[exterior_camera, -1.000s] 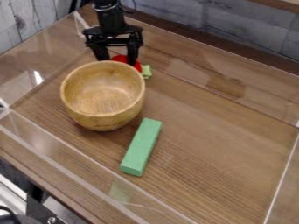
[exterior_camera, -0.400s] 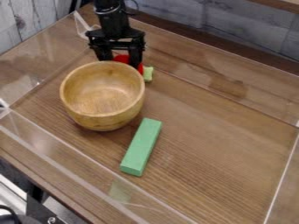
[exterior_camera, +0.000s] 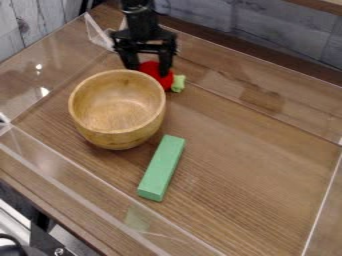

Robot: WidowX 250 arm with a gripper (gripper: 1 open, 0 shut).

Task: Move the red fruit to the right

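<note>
The red fruit (exterior_camera: 162, 73) lies on the wooden table just behind the wooden bowl (exterior_camera: 118, 108), its light green end (exterior_camera: 177, 84) pointing right. My black gripper (exterior_camera: 146, 55) points straight down over the fruit, open, with its fingers (exterior_camera: 122, 53) on either side of the fruit's upper part. Part of the fruit is hidden behind the fingers, and I cannot tell whether they touch it.
A flat green block (exterior_camera: 162, 167) lies in front of the bowl. Clear plastic walls (exterior_camera: 80, 185) ring the table. Bare wood (exterior_camera: 254, 110) stretches to the right of the fruit.
The gripper has slid a little to the right and away from the bowl, staying open. More of the red fruit now shows beneath it, shifted slightly right.
</note>
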